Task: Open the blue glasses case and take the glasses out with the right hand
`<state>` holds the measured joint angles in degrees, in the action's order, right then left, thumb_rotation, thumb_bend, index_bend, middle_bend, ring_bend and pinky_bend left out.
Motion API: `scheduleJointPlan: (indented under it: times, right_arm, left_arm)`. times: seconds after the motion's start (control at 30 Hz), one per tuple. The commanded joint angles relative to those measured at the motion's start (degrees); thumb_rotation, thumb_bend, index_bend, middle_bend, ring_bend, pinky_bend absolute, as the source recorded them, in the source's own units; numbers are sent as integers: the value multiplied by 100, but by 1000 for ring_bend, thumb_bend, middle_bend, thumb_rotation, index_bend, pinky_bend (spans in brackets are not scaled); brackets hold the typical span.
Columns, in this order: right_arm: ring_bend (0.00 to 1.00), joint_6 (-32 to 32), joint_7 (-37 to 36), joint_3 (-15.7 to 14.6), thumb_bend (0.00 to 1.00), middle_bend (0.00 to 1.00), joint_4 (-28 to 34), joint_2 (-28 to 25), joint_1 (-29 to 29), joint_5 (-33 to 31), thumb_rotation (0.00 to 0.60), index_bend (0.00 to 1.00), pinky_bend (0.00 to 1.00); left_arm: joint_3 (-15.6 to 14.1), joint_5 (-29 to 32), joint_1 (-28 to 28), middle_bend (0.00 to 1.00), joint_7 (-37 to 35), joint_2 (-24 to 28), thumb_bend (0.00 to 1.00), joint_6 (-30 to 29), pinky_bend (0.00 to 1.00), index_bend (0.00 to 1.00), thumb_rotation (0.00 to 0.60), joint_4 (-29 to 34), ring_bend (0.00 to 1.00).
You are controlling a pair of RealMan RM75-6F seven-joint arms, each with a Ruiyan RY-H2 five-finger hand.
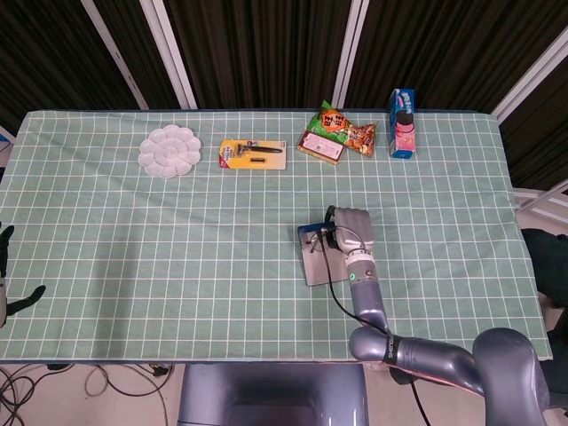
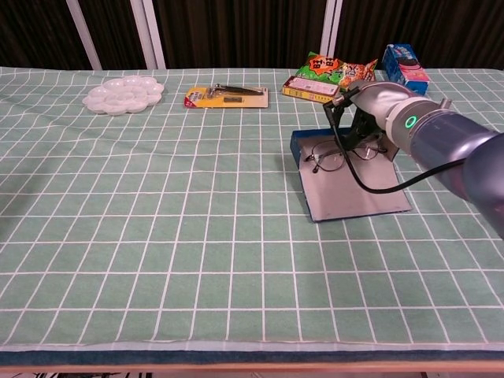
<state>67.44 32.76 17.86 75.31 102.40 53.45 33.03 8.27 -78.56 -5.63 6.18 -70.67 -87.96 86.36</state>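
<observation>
Blue glasses case [image 2: 303, 144]; green-checked tablecloth [image 2: 157, 220]

Table [image 2: 157, 260] under green checked cloth (white grid): open glasses case [image 2: 350, 193], palette [image 2: 124, 94], snack packets [image 2: 340, 72].

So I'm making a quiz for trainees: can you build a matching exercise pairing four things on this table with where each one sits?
Things:
1. glasses
2. white palette
3. snack bag
4. right hand

Places:
A. far left of the back row
B. over the far end of the open blue glasses case
C. lying on the open case
D. back row, left of the blue carton

Pairs: 1-C, 2-A, 3-D, 4-B
</observation>
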Motion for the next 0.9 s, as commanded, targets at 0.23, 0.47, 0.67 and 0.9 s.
scheduleJointPlan:
  times: [0.23, 0.47, 0.67, 0.9]
  right_arm:
    - [1000, 147, -86, 189, 555, 975, -222, 343, 6, 330, 600, 508, 944]
    - [1000, 198, -59, 259, 555, 975, -363, 512, -31, 462, 600, 508, 944]
    - [1000, 278, -67, 361, 555, 975, -536, 685, -29, 590, 600, 508, 944]
    - [1000, 363, -311, 446, 555, 975, -816, 910, -68, 903, 600, 508, 944]
  left_arm:
    - [14, -5, 3, 0, -58, 1, 20, -16, 0, 0, 600, -3, 0]
    - [16, -26, 3, 0, -106, 4, 20, -27, 0, 0, 600, -7, 0]
    - [10, -70, 5, 0, -135, 5, 21, -55, 0, 0, 600, -21, 0]
    - [5, -98, 7, 0, -149, -1, 21, -75, 0, 0, 600, -35, 0]
